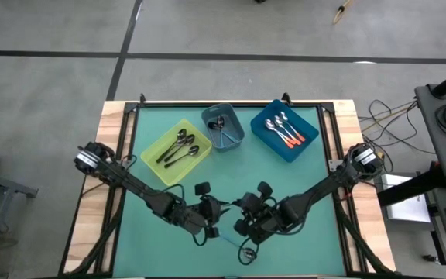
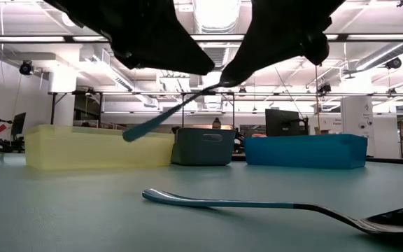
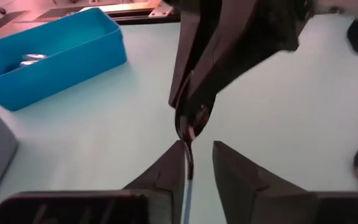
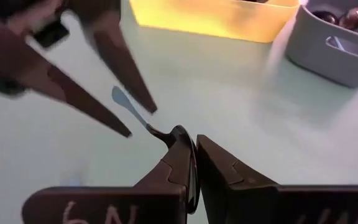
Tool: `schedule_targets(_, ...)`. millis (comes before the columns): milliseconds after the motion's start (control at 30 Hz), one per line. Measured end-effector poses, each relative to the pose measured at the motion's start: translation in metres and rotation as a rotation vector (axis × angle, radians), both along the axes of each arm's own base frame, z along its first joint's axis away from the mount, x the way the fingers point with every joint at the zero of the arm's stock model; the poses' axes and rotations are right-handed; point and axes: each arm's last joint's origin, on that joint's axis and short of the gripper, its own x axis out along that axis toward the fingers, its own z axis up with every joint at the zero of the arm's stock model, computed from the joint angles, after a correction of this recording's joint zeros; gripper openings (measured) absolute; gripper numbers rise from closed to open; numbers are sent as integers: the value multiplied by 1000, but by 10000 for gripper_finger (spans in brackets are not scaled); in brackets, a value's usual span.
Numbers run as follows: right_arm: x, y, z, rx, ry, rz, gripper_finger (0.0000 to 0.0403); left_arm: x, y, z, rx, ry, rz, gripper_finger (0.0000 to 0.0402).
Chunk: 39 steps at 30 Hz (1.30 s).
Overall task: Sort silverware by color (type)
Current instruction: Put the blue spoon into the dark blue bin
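Right pincer grips a light blue spoon by its bowl, low centre. Left pincer gapes open around the handle.

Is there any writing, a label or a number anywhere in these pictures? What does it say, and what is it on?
"6N", or close to it: pale hand-drawn marks on the dark body of the right gripper, seen in its own wrist view; partly cut off, so the reading is uncertain.
Nothing else is readable: the yellow bin, grey-blue bin and blue bin show no labels.

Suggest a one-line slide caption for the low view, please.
Held spoon angled above the table between both grippers, another spoon lying in front, three bins behind.
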Motion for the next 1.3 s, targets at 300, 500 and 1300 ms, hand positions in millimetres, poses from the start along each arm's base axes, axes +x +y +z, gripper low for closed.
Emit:
schedule_targets(300, -3, -6, 19, -114, 151, 92, 11, -6, 1, 10, 9, 74, -136, 118)
schedule_targets(500, -3, -8, 42, -184, 231, 145, 11, -9, 11, 6, 46, 158, -123, 147)
schedule_targets(1300, 6, -6, 58, -353, 299, 384, 11, 1, 37, -7, -23, 67, -158, 166)
